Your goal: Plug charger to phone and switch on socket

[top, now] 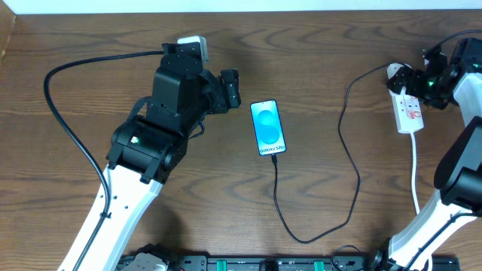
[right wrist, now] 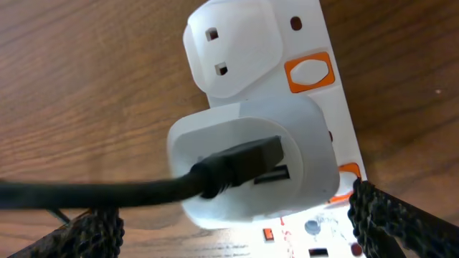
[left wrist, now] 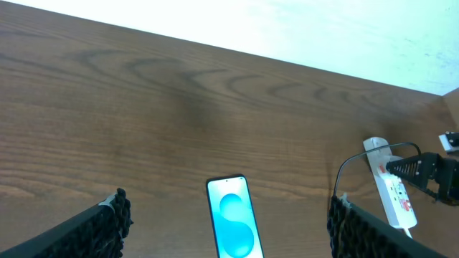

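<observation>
Overhead view: phone (top: 269,126) lay flat near the table's middle, screen lit blue, long axis running 12 to 6 o'clock, lettered end at 6 o'clock. The charger (top: 276,177) was seated in that 6 o'clock end. Its thin black cable ran toward 6 o'clock, looped round through 4 o'clock and climbed to the socket (top: 408,109).

The socket lay at 3 o'clock of the phone, well apart, white cord (top: 415,177) leaving its 6 o'clock end.

Right wrist view: a white adapter (right wrist: 251,161) sat in the strip, the cable's black plug pushed into its face. One orange switch (right wrist: 310,72) was in plain view. A second was partly behind the right finger. Switch positions could not be read.

Right gripper (top: 413,78) sat over the socket's 12 o'clock end. Its fingers (right wrist: 86,233) stood wide apart at either side of the adapter, clamped on nothing. Whether the right-side finger touched the strip could not be told.

Left gripper (top: 230,89) hung at 10 o'clock of the phone, near but apart. In the left wrist view its fingers (left wrist: 107,222) were spread wide with nothing between them, only the wooden table (top: 90,45) below and the phone farther ahead.
</observation>
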Controlling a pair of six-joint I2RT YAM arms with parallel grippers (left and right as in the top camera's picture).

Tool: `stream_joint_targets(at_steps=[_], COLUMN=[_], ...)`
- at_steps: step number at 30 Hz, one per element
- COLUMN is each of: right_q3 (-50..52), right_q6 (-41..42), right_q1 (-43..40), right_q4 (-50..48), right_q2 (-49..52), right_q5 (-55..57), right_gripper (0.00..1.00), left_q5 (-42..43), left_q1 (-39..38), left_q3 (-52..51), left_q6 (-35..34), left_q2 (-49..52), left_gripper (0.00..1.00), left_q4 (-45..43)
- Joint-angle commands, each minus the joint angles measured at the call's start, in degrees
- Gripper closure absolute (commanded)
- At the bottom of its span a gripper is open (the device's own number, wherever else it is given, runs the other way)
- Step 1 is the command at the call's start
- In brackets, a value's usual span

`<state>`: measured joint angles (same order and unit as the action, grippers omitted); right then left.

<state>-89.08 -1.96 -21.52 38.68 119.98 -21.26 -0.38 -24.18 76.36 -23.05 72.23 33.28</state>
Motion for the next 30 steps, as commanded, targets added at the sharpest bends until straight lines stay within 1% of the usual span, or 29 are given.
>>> stream_joint_targets(at_steps=[1, 15, 30], right_q3=[0.1, 0.1, 0.2], right_q6=[-0.5, -0.4, -0.2], right_q1=[0.2, 0.2, 0.5], right_q4=[-0.2, -1.0, 0.1], right_q2=[2.3, 2.3, 2.3], right_q5=[-1.4, -6.5, -9.9], right_gripper=[0.01, 0.01, 0.01], left_q5=[-0.7, -0.7, -0.7], left_q1=[0.2, 0.2, 0.2], left_q3=[0.2, 0.2, 0.1], left_q6=[0.8, 0.7, 0.7], left_q2=[-0.3, -0.3, -0.3], left_gripper=[0.11, 0.11, 0.11], left_q4=[0.2, 0.2, 0.2])
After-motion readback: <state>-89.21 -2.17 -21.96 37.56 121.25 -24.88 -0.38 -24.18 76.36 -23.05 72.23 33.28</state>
